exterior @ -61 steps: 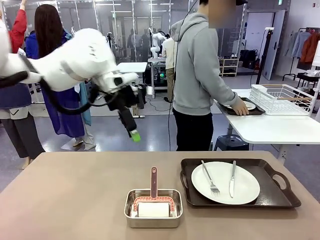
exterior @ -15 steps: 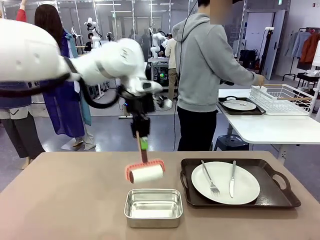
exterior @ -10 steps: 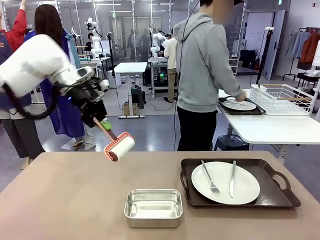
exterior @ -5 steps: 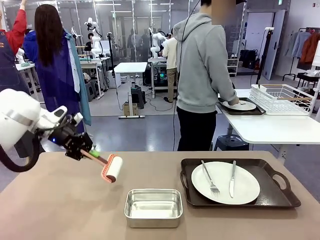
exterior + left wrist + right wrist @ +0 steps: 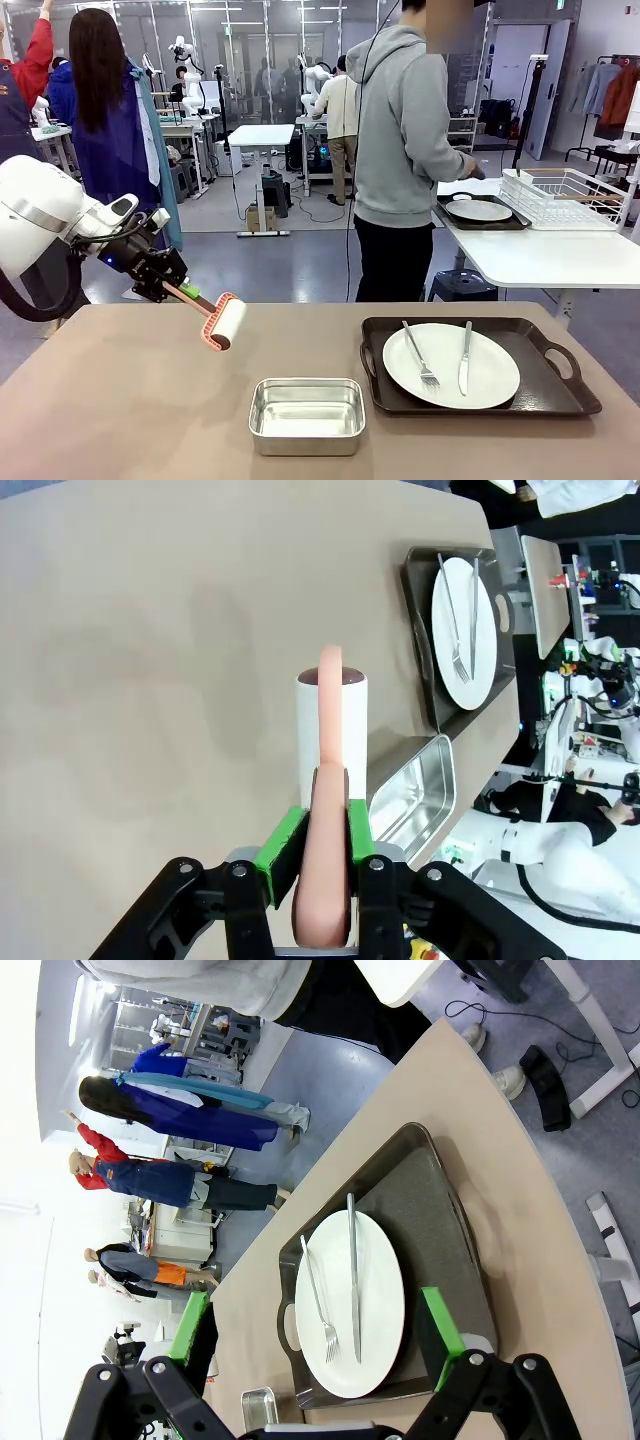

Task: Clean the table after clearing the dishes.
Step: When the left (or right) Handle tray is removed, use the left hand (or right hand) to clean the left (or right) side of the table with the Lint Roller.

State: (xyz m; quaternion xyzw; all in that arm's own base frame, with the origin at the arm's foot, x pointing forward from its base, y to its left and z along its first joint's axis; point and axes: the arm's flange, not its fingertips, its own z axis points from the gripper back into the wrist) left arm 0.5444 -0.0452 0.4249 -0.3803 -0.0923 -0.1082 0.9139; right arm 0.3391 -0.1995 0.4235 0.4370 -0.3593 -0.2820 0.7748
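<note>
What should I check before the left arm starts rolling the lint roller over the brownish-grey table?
1. Left fingers shut on pink-handled white lint roller: ok.
2. Roller touching the brownish-grey table: cannot tell.
3. Dishes cleared: not ok; dark brown tray with white plate, fork, knife sits on the table.
4. Rectangular steel pan out of the rolling path: not ok, mid-table.
5. Right fingers open off to the side of that tray: ok.
6. Person with hands off the table: ok.

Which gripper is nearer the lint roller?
Left. The left gripper grips the lint roller by its handle; the right gripper hangs open off to the side of the plate and tray, away from it.
</note>
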